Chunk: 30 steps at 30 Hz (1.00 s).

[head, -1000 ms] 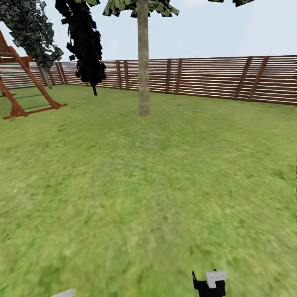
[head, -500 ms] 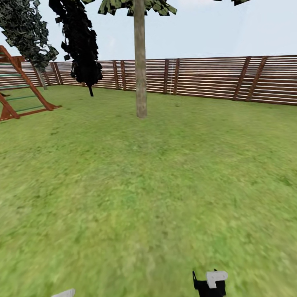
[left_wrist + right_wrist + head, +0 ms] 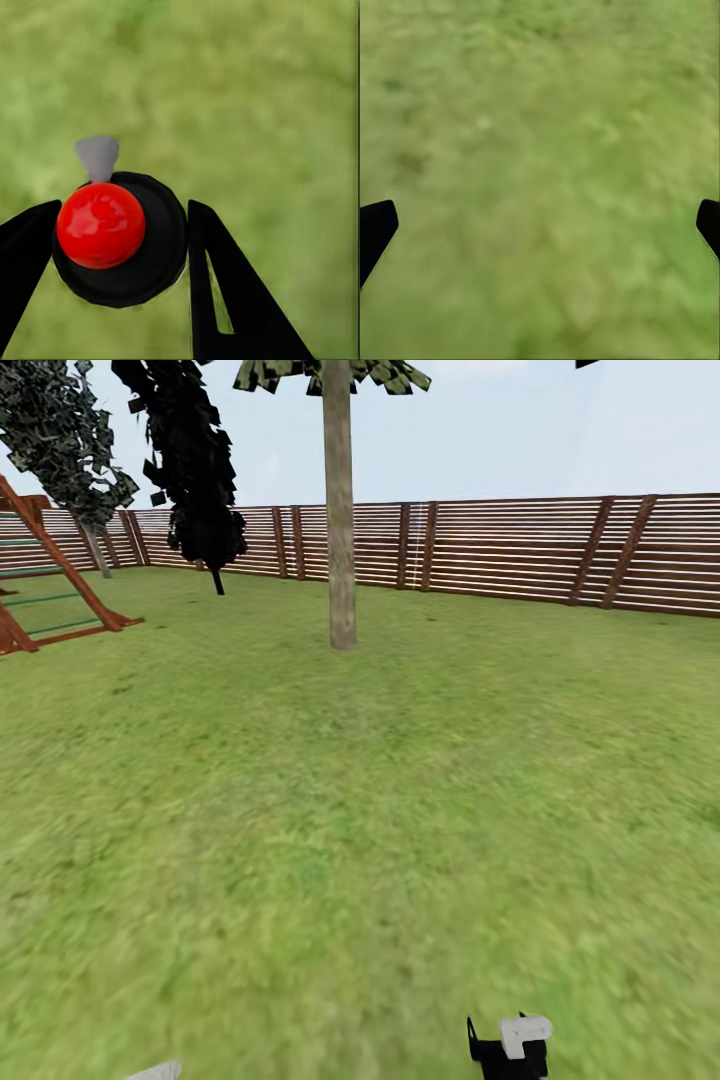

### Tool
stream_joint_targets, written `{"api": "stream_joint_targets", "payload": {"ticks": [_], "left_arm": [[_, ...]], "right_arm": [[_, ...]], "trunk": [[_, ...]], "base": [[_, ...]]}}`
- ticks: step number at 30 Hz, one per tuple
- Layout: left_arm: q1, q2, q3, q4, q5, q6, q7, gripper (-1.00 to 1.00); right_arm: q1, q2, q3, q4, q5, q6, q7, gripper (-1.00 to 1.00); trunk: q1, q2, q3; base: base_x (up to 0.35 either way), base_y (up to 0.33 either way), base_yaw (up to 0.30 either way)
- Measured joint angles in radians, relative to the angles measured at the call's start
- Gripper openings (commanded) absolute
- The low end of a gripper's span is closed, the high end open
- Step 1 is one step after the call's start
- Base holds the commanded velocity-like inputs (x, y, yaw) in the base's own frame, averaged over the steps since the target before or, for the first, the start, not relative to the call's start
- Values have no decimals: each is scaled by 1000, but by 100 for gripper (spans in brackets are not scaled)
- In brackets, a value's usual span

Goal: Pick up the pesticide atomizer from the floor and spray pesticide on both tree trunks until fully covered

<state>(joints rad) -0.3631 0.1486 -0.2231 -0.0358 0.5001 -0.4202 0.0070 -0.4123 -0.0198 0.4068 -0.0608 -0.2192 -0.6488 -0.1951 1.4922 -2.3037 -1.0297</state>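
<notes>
Lawn [image 3: 400, 840] bounded by slat fence [image 3: 520, 550]; tree trunk [image 3: 340, 540] far ahead. Left gripper [image 3: 120, 247] pinching pesticide atomizer [image 3: 120, 240], well short of trunk; right gripper [image 3: 540, 232] spread. Risk: spray falling short from here.

The left gripper [image 3: 120, 247] clamps its two black fingers [image 3: 225, 300] against the round black pesticide atomizer with the red ball top [image 3: 101, 225], while the right gripper [image 3: 540, 225] (pointed down at grass) holds its black fingertips [image 3: 375, 229] spread wide apart.
</notes>
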Motion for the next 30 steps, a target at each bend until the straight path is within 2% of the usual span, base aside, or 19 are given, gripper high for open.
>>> {"api": "stream_joint_targets", "payload": {"ticks": [30], "left_arm": [[0,0,0,0,0,1,0,-100]], "right_arm": [[0,0,0,1,0,0,0,100]], "trunk": [[0,0,0]], "base": [[339,0,0]]}}
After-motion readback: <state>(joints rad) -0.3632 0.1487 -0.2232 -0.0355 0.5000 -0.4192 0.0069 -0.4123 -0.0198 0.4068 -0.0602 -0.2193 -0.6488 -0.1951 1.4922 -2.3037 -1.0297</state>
